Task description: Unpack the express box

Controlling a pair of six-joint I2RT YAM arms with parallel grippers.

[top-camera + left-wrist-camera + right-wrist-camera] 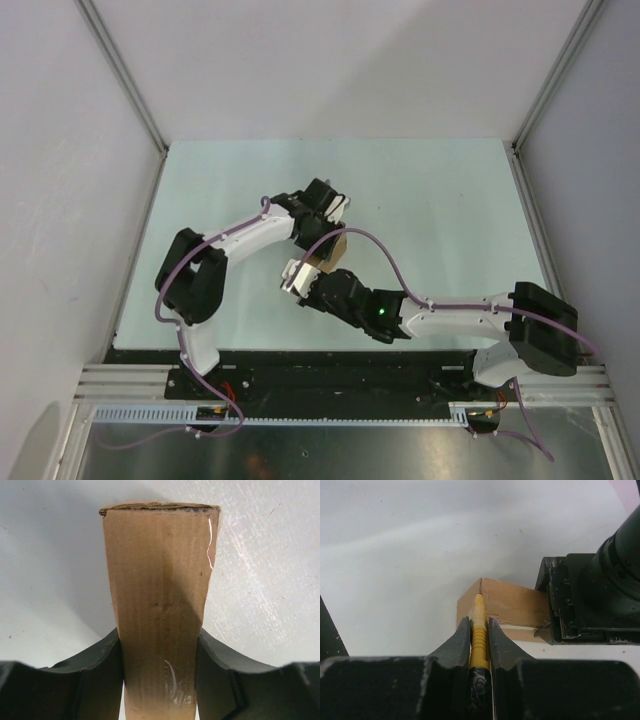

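The express box (333, 251) is a small brown cardboard carton in the middle of the table. My left gripper (322, 222) is shut on it; in the left wrist view the box (159, 605) stands between both black fingers (102, 675). My right gripper (300, 281) is shut on the yellow-black utility knife (479, 640). The knife's tip touches the top edge of the box (512, 605) at a corner seam. The left gripper's black body (585, 605) shows at the box's right side in the right wrist view.
The pale green table (440, 210) is ringed by grey walls and aluminium rails (130, 90). The arms' bases sit on a black plate (330, 385) at the near edge. The right arm's cable (390, 262) loops over the box area.
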